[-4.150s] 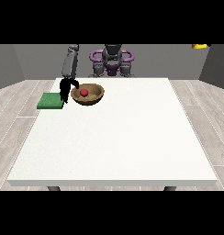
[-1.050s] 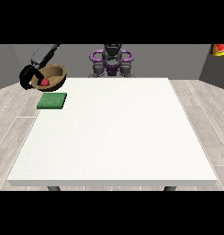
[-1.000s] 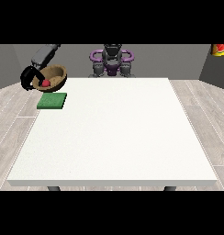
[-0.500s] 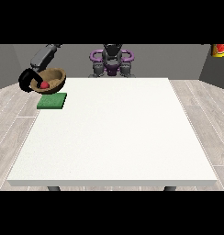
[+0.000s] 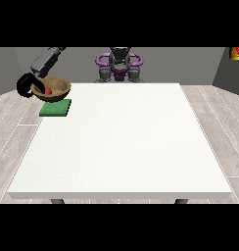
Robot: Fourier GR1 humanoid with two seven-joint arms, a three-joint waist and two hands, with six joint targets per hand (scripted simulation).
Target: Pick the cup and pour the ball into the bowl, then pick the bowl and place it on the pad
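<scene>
We see the robot hand at the view's left gripping the rim of the brown wooden bowl, red ball inside, just above and behind the green square pad on the white desk; lowering slightly forward should seat it.

Large white table occupies the centre of the frame, its dark legs visible at the lower edge. Light wood-plank floor runs along both sides. Plain grey wall spans the top. Lighting even.
</scene>
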